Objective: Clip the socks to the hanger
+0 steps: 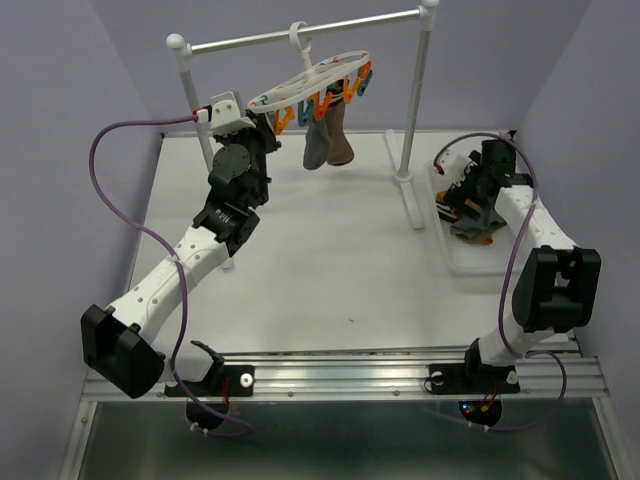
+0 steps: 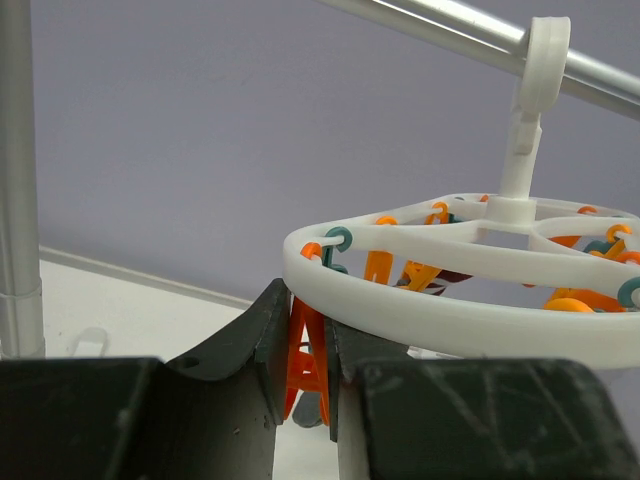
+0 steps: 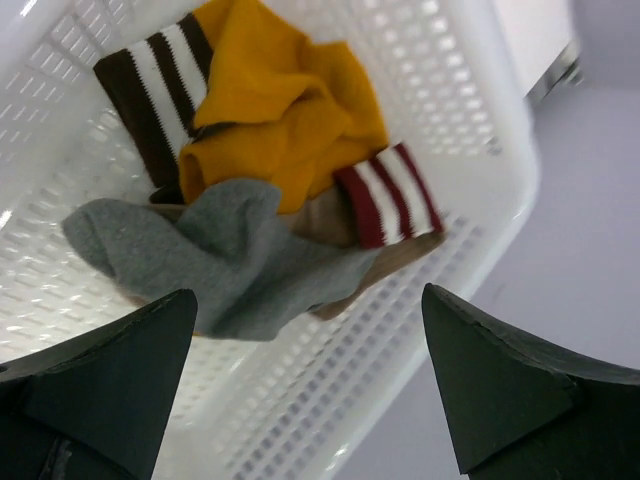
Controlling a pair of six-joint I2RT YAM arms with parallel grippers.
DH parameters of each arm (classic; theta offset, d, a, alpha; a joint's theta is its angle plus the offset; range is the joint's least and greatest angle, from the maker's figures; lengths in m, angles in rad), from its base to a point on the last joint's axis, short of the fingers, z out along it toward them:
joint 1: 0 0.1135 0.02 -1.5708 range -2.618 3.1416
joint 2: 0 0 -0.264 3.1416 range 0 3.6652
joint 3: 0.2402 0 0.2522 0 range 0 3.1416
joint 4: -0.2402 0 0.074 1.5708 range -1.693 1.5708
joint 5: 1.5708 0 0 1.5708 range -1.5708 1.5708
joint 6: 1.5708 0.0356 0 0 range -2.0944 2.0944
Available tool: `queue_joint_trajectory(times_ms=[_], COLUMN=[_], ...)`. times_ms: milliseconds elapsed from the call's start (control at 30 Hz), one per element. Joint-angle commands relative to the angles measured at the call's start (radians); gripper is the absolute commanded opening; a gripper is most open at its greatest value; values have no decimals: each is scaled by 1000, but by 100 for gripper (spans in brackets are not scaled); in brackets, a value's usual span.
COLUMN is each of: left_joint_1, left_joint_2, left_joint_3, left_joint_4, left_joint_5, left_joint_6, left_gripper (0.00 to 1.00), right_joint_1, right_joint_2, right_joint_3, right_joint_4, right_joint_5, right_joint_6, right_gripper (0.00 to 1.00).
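The white oval hanger (image 1: 312, 78) (image 2: 450, 305) hangs by its hook from a metal crossbar, with orange and teal clips under its ring. A grey sock (image 1: 318, 145) and a brown sock (image 1: 340, 143) dangle from its clips. My left gripper (image 1: 270, 120) (image 2: 305, 322) is at the ring's left end, shut on an orange clip (image 2: 303, 368). Over the white basket (image 1: 458, 258) (image 3: 480, 120) my right gripper (image 1: 458, 195) (image 3: 308, 300) stands open and holds nothing. Beneath it lie a mustard sock (image 3: 285, 100), a grey sock (image 3: 225, 260), a brown-and-white striped cuff (image 3: 150, 70) and a red-and-white striped cuff (image 3: 395, 195).
A white two-post rack (image 1: 405, 120) with a metal crossbar (image 1: 250, 40) stands at the back of the table; its feet run forward along the tabletop (image 1: 412, 205). Purple cables (image 1: 110, 200) loop beside both arms. The basket sits at the table's right edge.
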Motion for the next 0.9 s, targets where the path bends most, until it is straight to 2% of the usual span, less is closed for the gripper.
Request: queue_joint_trajectory(times_ms=[0,100,200,300,433,567,700,867], left_joint_1=[-1,-1,-1,-1,-1,-1,-1,-1], left_joint_2=[5,15,38,42,38,69,100,121], left_joint_3=[27,30,50,43,17,29,44,44], left_joint_4=[-13,-13,-30,-41,-41,-42,-42,-42], left_joint_5=[-28,-25,-25,-23,-16,-31,-17,-14], left_joint_6=[52,38,35,20,-37,-37,-22,-26], left_gripper=[0,0,0,0,0,0,0,0], right_joint_1=[11,11,11,11,-19,-19,-19,-19], right_joint_2=[-39,-61,-43,12,20,43,92,158], right_joint_3=[9,-34,-5,65,71,26,13,10], right_joint_4=[84,70,-37,-242,-339,-295,-229,-157], right_joint_5=[-32,-114,-146,-145,-227,-207,-200,-207], right_joint_6=[-293,-405,-496,-525,-586,-616,-613,-622], right_gripper=[100,100,100,99,99,99,93,90])
